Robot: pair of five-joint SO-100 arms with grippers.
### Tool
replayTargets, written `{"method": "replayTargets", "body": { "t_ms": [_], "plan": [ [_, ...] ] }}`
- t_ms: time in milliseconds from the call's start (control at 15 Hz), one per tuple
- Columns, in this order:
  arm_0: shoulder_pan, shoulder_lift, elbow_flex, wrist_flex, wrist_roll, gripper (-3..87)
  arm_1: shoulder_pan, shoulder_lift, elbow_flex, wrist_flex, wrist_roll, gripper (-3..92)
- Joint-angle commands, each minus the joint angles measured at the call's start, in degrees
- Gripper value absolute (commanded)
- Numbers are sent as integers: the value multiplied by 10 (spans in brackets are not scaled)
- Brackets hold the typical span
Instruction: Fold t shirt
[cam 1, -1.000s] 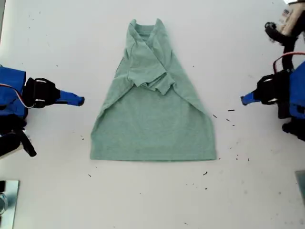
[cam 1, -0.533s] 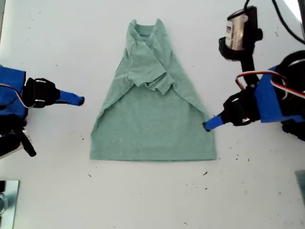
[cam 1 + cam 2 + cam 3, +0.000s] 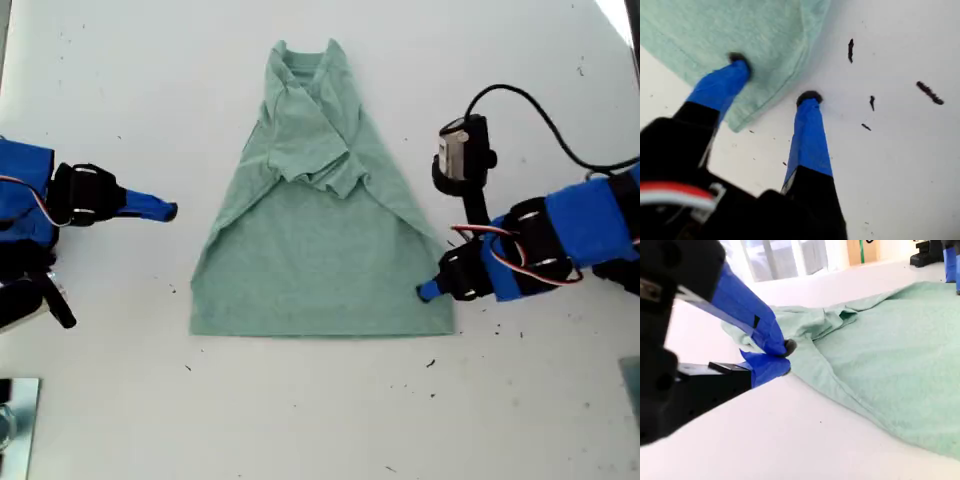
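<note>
Exterior view: t shirt (image 3: pixel 320 225) flat mid-desk (image 3: pixel 300 420), sleeves folded in; both arm bases cut off at frame edges. First wrist view: first pincer (image 3: pixel 774 82) spread wide, one fingertip on the hem corner, the other on bare desk. Second wrist view: second pincer (image 3: pixel 785 357) nearly closed, empty, just short of the shirt's edge.

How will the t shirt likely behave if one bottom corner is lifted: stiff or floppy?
Probably floppy: the t shirt lies flat with soft wrinkles where its sleeves are folded in. Likely light, since the thin hem hugs the table. A corner lifted by my first tool would probably drape and drag.
</note>
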Motion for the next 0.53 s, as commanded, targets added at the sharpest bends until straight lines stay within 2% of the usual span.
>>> {"method": "replayTargets", "body": {
  "t_ms": [0, 133, 200, 333, 467],
  "plan": [
    [-3, 3, 7, -9, 5, -2, -8, 21, 69, -85, 12, 23],
    [-3, 3, 7, -9, 5, -2, -5, 104, 134, -105, 13, 20],
    [-3, 3, 7, -9, 5, -2, -1, 171, 150, -76, -7, 19],
    [-4, 3, 7, -9, 5, -2, 9, 299, 129, 77, -33, 19],
    [-4, 3, 7, -9, 5, -2, 31, 337, 29, 225, -67, 18]
  ]
}}
